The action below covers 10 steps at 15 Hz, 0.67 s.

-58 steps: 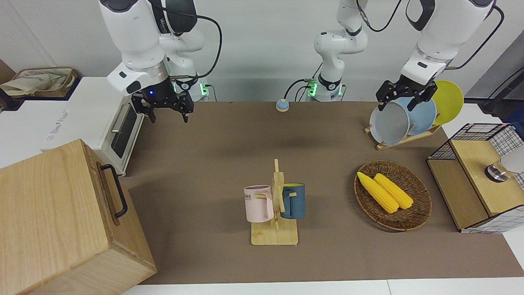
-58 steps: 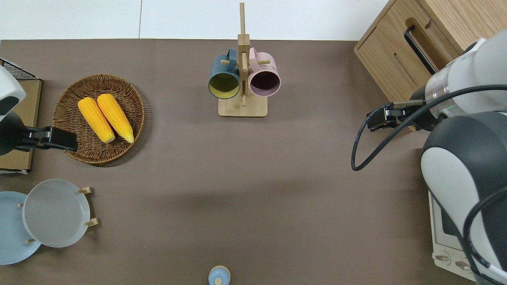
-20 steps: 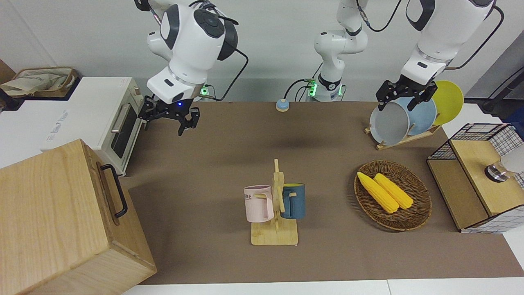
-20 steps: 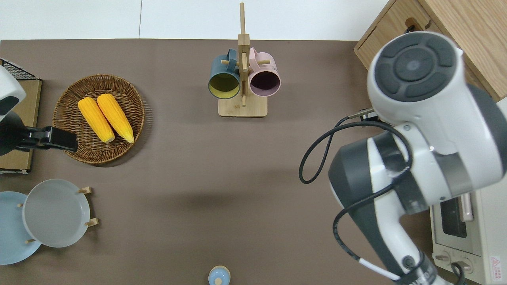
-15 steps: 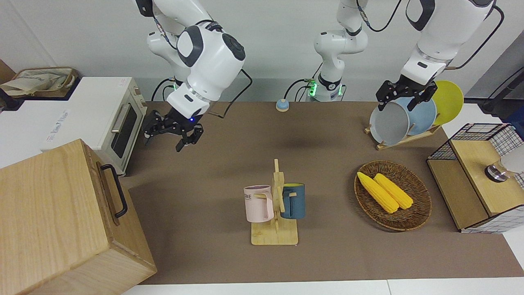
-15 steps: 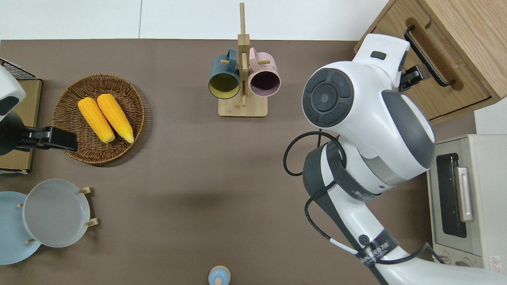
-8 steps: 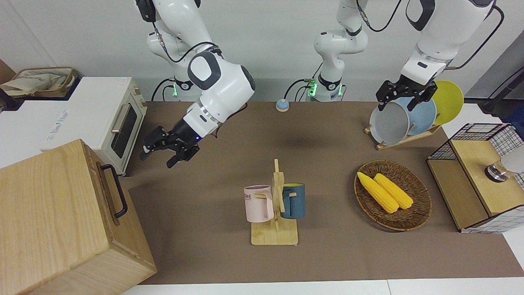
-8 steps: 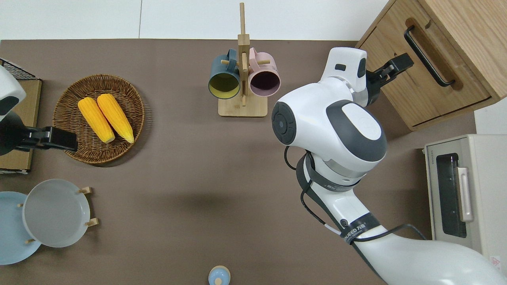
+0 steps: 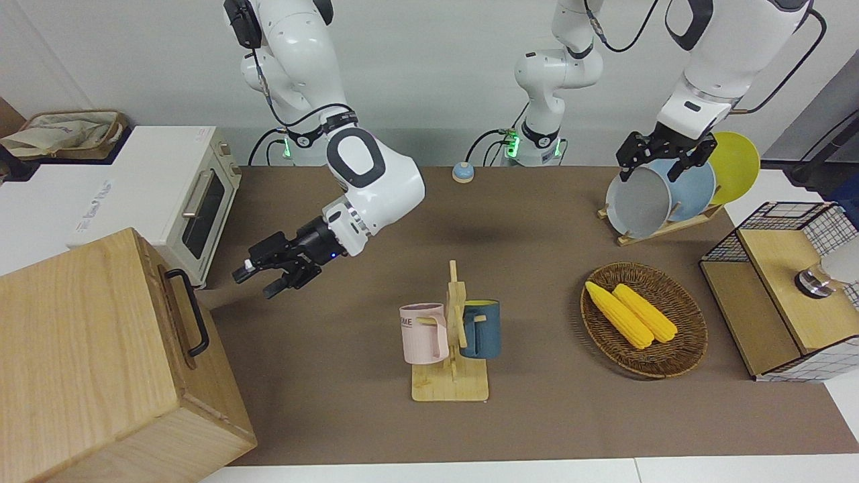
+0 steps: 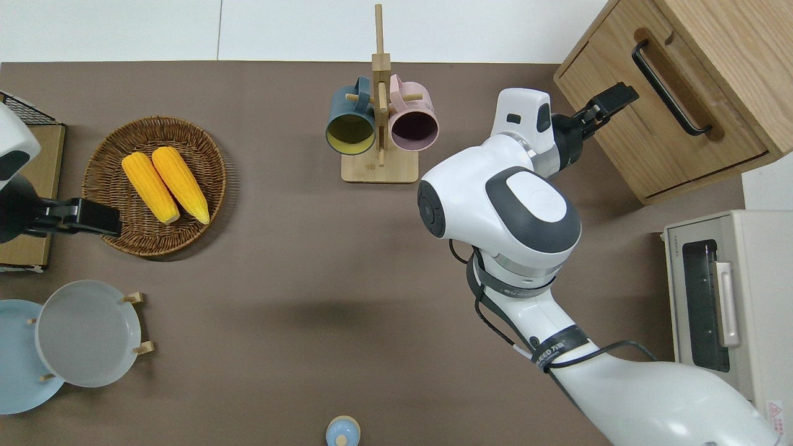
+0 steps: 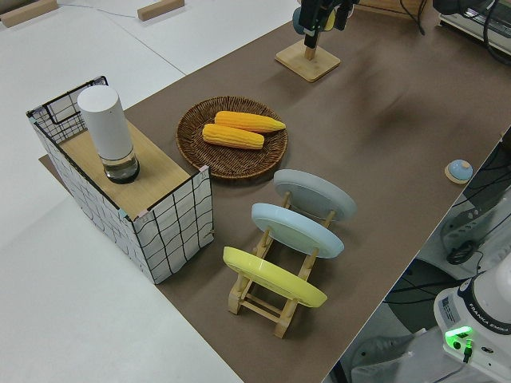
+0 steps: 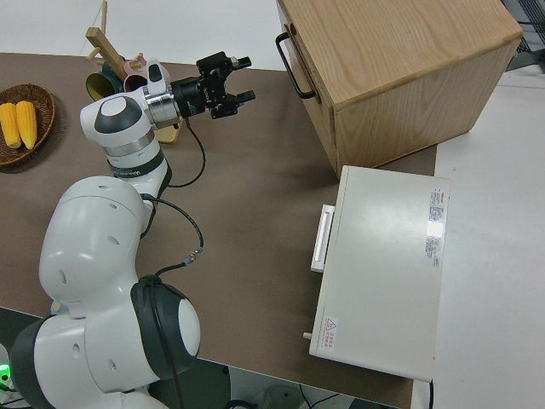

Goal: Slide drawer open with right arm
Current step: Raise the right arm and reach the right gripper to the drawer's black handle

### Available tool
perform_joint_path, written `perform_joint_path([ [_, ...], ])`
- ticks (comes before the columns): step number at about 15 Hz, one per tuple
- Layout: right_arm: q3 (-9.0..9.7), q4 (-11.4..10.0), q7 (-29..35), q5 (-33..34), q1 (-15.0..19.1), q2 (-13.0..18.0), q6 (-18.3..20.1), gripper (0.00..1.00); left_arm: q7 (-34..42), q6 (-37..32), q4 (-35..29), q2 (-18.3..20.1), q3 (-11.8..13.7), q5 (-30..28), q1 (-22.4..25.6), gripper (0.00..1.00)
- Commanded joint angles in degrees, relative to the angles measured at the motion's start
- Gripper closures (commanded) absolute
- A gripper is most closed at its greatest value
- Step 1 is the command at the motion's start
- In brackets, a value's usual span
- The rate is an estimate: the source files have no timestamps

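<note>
The drawer [image 9: 176,315] is the upper front of a big pale-wood cabinet [image 9: 87,349] at the right arm's end of the table. It sits flush and shut, with its black loop handle [image 9: 191,312] facing the table. My right gripper [image 9: 258,283] is open and empty, held sideways and pointing at the cabinet front. In the overhead view my right gripper [image 10: 610,102] is a short gap from the handle [image 10: 668,87] and touches nothing. The right side view shows my right gripper [image 12: 237,78] level with the handle [image 12: 289,64]. My left arm is parked, its gripper [image 9: 661,161] open.
A white toaster oven [image 9: 201,201] stands beside the cabinet, nearer to the robots. A wooden mug rack [image 9: 451,335] with two mugs stands mid-table. A wicker basket [image 9: 644,322] of corn, a plate rack [image 9: 664,194] and a wire rack [image 9: 785,288] are at the left arm's end.
My right arm has swung out from near the toaster oven, lowered, and turned its open gripper sideways toward the drawer handle. The drawer and my left arm have not moved.
</note>
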<state>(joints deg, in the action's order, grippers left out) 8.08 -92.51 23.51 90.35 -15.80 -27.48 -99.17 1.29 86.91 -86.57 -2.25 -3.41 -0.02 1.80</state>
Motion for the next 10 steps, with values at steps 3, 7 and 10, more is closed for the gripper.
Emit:
perform_joint_path([
  [3,0.18,-1.18,1.98,10.01,3.93,-1.35,-2.60,0.011,0.55,-1.13,1.49,-0.65,-0.37,0.98,0.22,0.01],
  [7,0.27,-1.10,1.98,11.69,5.52,-1.26,-4.54,0.013,0.55,-1.13,1.49,-0.65,-0.37,0.98,0.22,0.01],
  [10,0.27,-0.66,1.98,11.60,6.48,-1.26,-4.63,0.017,0.55,-1.13,1.49,-0.65,-0.37,0.98,0.22,0.01],
])
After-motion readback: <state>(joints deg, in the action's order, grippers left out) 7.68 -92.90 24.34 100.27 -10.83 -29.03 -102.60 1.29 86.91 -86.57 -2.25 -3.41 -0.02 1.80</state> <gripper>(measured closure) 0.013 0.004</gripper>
